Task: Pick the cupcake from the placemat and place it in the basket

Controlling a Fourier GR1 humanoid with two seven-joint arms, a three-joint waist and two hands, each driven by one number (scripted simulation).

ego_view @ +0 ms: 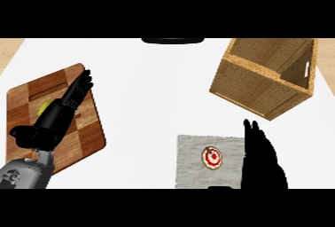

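Two black hands are seen over the white counter (144, 102). Near the left edge, the left hand (62, 111) is stretched over a wooden cutting board (88, 133), fingers straight and together; something yellow-green (44, 106) shows beneath it. On the grey placemat (193, 166) at the near edge, the cupcake (211, 157) is seen: a round tan rim, white frosting, red topping. Just beside it, the right hand (262, 159) is held with fingers straight and together. A wooden basket (262, 84) stands tilted toward the far right corner.

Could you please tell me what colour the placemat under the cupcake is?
The placemat is a speckled light grey, seen in the head view.
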